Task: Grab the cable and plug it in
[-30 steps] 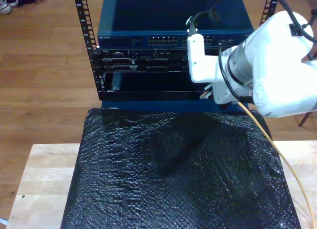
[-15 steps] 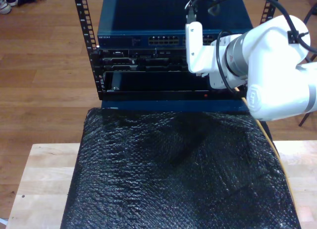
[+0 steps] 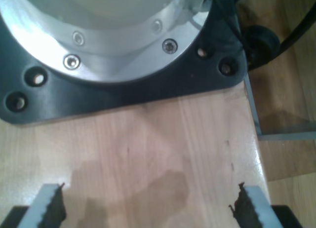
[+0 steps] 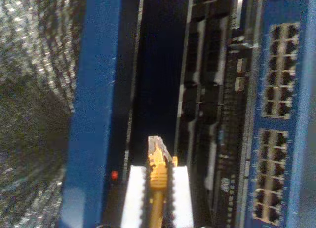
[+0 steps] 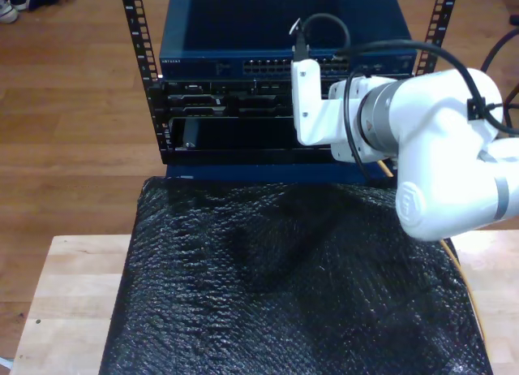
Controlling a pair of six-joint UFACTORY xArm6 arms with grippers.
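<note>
Your second pincer point(image 4: 157, 188) is clamped on the cable point(image 4: 157, 186), clear plug point(image 4: 156, 145) sticking out past the pads, pointed at the dark gap in the rack point(image 5: 243, 107), not at the port rows of the blue switch point(image 4: 274, 119). Risks: push forward now and the plug hits a bay or faceplate; it could twist in the grip or miss the port. First pincer point(image 3: 145, 206) is wide, holding nothing, over the wooden counter point(image 3: 148, 149).
</note>
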